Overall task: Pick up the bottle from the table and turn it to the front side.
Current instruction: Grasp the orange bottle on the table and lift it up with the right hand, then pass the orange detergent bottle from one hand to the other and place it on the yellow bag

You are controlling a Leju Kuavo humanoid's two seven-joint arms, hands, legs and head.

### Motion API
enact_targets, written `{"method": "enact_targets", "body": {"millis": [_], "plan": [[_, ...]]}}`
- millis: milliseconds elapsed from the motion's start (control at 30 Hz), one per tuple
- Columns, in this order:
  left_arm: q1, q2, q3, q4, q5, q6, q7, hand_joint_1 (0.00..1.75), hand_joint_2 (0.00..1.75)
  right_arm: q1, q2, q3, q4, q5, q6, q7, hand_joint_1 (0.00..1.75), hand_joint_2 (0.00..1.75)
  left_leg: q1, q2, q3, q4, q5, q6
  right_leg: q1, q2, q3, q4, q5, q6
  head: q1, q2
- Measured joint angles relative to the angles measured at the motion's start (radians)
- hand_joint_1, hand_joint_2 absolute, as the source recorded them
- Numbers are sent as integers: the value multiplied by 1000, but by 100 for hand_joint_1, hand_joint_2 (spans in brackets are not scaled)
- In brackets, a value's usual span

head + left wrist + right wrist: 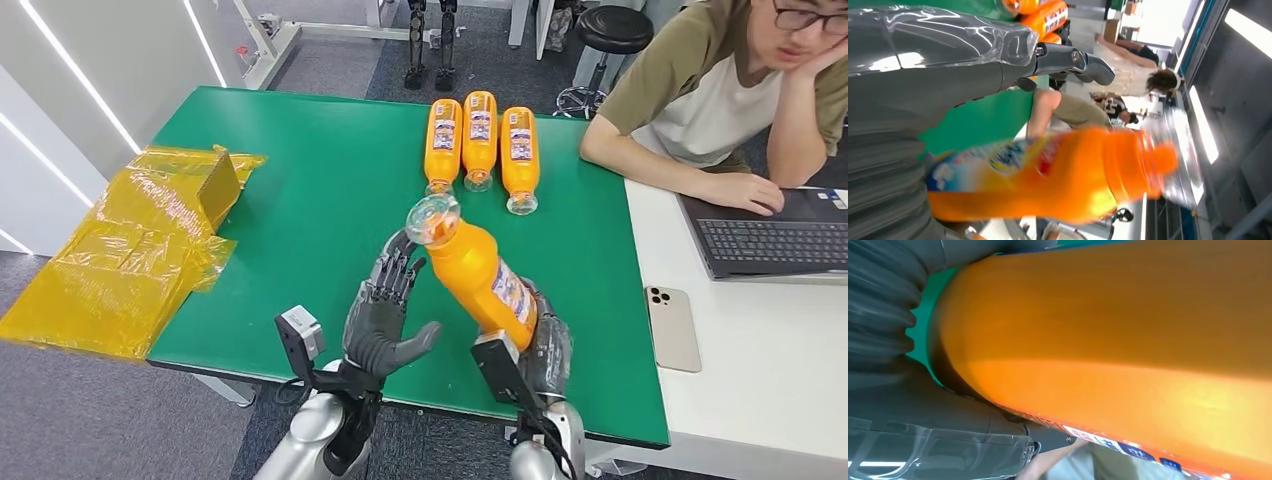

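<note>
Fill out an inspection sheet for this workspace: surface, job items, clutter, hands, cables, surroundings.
Surface: green table, with a white table adjoining on its right.
Job's things: held bottle, orange, tilted, cap toward the left hand, label showing; three bottles lying side by side at the far edge.
Clutter: yellow plastic wrap over the table's left edge; phone and laptop on the white table.
Hands: right hand grips the bottle's base; left hand open, fingers raised near the neck.
Cables: black ones at the wrist cameras.
Surroundings: person seated at the far right; stool behind.
</note>
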Motion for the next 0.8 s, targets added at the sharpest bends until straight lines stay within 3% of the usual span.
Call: {"method": "enact_targets", "body": {"millis": [233, 800], "plan": [[-6, 0, -15, 18, 8, -10, -9, 0, 175, 17, -24, 78, -3, 117, 151, 108, 175, 175, 0, 0, 0, 0, 0, 0, 0, 0, 0, 0, 0, 0, 0, 0], [-17, 0, -11, 69, 2, -5, -28, 0, 175, 90, -72, 93, -89, 277, 407, 177, 175, 175, 0, 2, 0, 0, 0, 0, 0, 2, -1, 0, 0, 0, 0, 0]]}}
